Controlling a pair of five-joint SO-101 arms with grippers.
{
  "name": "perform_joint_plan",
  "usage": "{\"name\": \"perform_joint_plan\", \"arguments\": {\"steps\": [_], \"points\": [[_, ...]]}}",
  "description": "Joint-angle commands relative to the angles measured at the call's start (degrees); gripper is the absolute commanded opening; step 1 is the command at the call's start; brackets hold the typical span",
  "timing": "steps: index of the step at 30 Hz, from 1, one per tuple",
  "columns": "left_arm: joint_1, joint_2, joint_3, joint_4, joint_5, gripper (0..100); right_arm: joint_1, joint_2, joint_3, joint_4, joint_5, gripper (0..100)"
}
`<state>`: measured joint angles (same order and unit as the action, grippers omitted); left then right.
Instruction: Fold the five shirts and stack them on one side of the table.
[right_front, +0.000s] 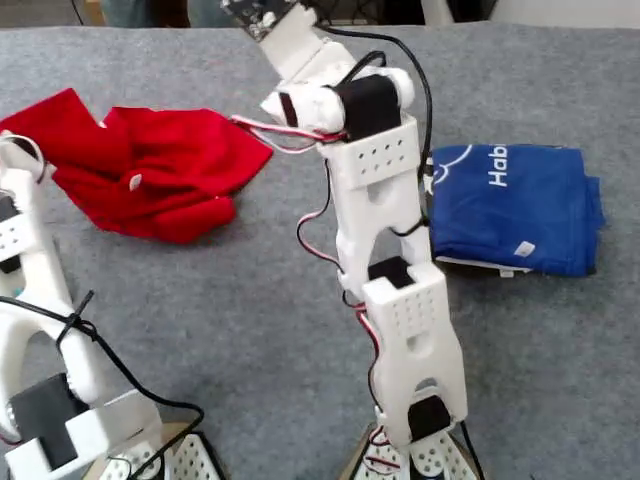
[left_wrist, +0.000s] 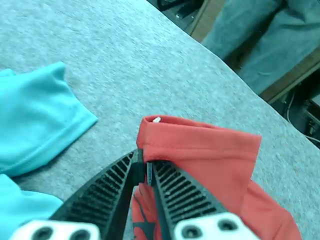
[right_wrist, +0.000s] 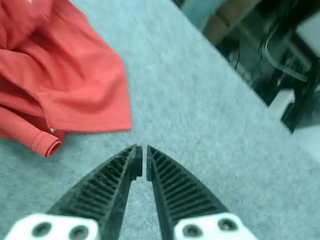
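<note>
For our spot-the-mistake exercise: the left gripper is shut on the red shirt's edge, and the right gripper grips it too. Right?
Not quite. The left gripper is shut on the red shirt, but the right gripper is shut on nothing: the right wrist view shows it over bare grey table, apart from the shirt.

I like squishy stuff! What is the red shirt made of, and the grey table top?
The red shirt looks like soft, matte knit cloth, maybe cotton: it slumps in loose folds. The grey table top looks like fuzzy felt or thin carpet: speckled, fibrous surface.
</note>
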<state>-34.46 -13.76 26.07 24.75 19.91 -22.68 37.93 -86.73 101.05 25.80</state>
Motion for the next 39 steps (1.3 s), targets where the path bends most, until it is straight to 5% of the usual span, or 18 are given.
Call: {"name": "perform_joint_plan", "arguments": {"steps": [1, 8, 14, 24, 34, 39], "points": [[-1.36, -2.73, -6.73, 2.81, 0.35, 3, -1.14, -5.76, 3.56, 0.18, 0.18, 1.5], [-1.45, -2.11, -10.77, 8.00, -7.03, 3, -2.20, 1.27, 19.65, -6.77, -0.18, 9.2], [-4.88, -2.11, -0.22, 2.29, -6.59, 3, -4.04, 14.20, 23.78, -20.13, -7.82, 23.4], [-5.41, -2.11, 12.62, -2.64, -4.66, 14, -5.54, 31.78, 8.84, -30.68, -22.95, 23.3], [-5.23, -2.11, 14.73, -2.64, -3.78, 14, -5.71, 38.20, 3.12, -27.60, -23.82, 22.5], [-5.32, -2.11, 14.64, -2.64, -3.78, 14, -5.71, 38.37, 3.21, -24.97, -23.38, 2.9]]}}
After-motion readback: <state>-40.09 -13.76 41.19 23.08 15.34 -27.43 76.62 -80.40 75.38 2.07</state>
